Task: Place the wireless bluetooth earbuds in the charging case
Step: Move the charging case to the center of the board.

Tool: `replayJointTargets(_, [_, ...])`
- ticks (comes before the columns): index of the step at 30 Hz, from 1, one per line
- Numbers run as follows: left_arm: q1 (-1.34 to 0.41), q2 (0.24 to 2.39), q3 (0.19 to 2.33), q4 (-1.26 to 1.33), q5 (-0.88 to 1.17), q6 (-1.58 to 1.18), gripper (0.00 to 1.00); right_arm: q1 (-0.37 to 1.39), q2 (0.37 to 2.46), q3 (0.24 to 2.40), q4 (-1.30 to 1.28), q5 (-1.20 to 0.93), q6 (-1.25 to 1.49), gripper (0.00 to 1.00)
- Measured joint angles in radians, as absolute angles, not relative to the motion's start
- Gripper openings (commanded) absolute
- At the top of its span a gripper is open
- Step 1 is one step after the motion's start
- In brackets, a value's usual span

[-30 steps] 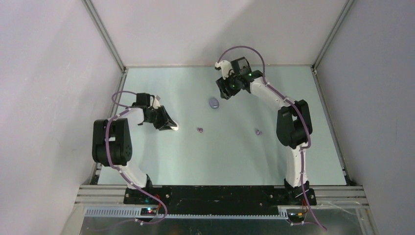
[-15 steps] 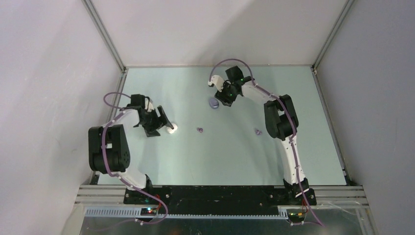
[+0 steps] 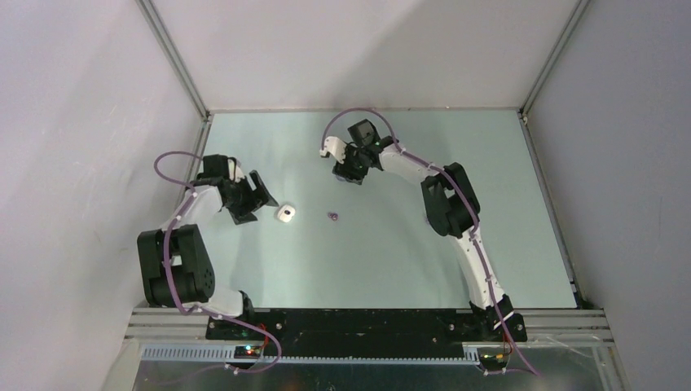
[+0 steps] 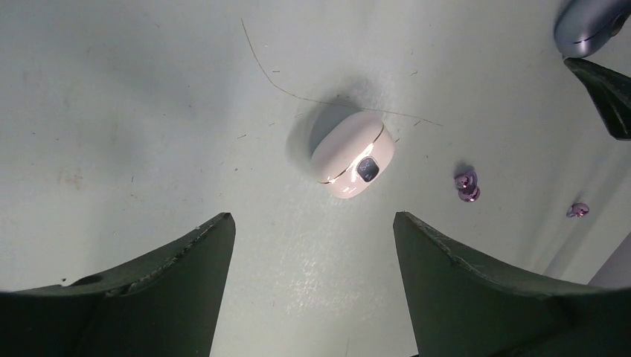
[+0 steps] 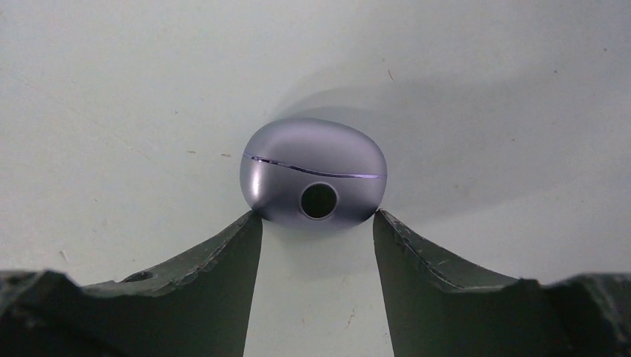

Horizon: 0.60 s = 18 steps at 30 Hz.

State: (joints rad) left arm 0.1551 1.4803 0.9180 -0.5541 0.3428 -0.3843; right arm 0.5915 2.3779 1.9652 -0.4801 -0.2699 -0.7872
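Observation:
A white charging case [image 4: 351, 155], lid closed, lies on the table [image 3: 391, 252], also seen from above [image 3: 285, 213]. My left gripper [image 4: 312, 219] stands open just short of it, empty, left of the case in the top view [image 3: 261, 204]. A purple charging case [image 5: 314, 182], lid closed, rests at the tips of my open right gripper [image 5: 318, 216]; the fingertips [image 5: 253, 223] meet its near sides. From above, that gripper [image 3: 349, 173] covers it. Two purple earbuds [image 4: 467, 186] [image 4: 577, 210] lie loose; one shows from above [image 3: 332, 217].
Pale walls and metal frame rails [image 3: 175, 61] enclose the table on three sides. The right arm's elbow [image 3: 448, 199] hangs over the table's middle right. The purple case [image 4: 588, 26] and a right finger [image 4: 606, 89] show at the left wrist view's top right.
My left gripper opened, let go of the white case and drew back to the left. The right arm swung left and down to the purple case.

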Motion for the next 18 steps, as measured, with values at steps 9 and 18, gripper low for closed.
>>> replayJointTargets(9, [0.155,1.466,0.918,-0.532,0.434,-0.374,0.84,0.570,2.381,2.009,-0.535,-0.375,-0.797,0.76])
replayJointTargets(18, [0.155,1.411,0.918,-0.491,0.684,-0.276,0.84,0.517,2.382,2.148,-0.632,-0.523,-0.947,0.81])
